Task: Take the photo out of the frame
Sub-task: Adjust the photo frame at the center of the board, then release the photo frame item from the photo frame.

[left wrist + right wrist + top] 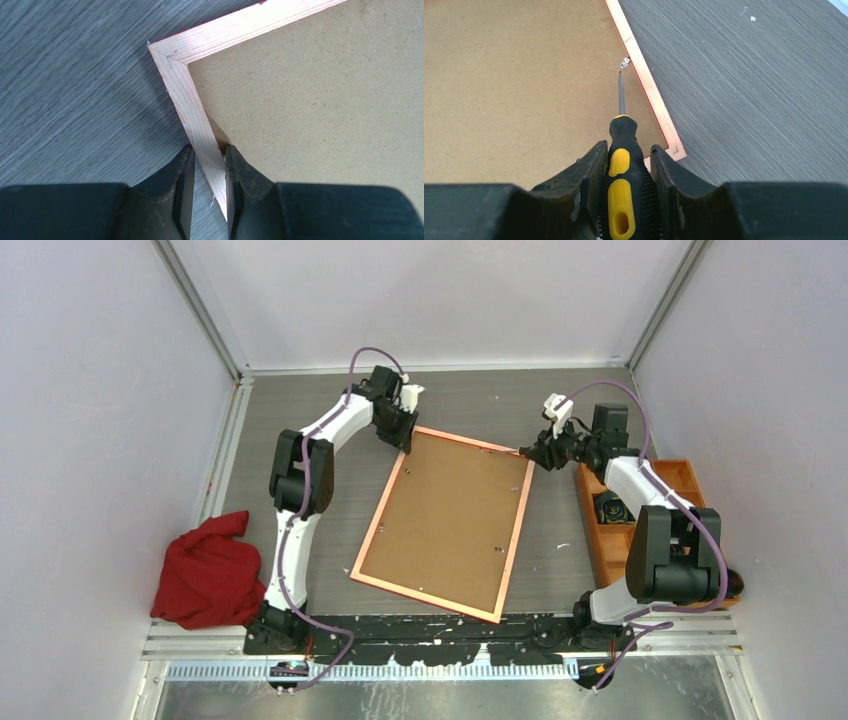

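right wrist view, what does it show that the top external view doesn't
Only the right wrist: the right gripper clamping a black-and-yellow screwdriver, its tip near a small metal tab beside the frame. Only the top external: the left gripper at the frame's far corner, a red cloth, an orange tray. Both: the frame lying back up, its brown backing board, the grey table.

You have bare grey wood-grain table (552, 535) along both long sides of the thin red rectangular frame (381, 504). Further right an orange compartment tray (596, 535) blocks you, and further left a crumpled red cloth (205, 575).
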You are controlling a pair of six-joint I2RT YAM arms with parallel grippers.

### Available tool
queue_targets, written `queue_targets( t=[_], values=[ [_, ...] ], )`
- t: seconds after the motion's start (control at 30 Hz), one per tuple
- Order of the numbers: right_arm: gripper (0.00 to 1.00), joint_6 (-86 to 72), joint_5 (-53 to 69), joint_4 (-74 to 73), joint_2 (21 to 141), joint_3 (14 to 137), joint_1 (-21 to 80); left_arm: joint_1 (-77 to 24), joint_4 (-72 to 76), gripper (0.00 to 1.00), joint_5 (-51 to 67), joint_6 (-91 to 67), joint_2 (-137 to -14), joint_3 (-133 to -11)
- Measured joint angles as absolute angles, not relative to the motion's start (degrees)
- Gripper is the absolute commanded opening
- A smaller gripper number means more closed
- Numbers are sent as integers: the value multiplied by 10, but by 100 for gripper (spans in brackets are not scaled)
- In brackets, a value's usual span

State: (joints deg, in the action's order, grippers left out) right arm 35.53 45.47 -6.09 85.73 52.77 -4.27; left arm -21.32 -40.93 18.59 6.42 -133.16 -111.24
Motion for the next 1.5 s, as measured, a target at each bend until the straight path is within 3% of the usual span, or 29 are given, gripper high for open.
queue_targets(
  t=[1.5],
  values=[
    [1,368,401,-4,895,524,-12,-213,-408,0,194,43,-1339,-1121]
  ],
)
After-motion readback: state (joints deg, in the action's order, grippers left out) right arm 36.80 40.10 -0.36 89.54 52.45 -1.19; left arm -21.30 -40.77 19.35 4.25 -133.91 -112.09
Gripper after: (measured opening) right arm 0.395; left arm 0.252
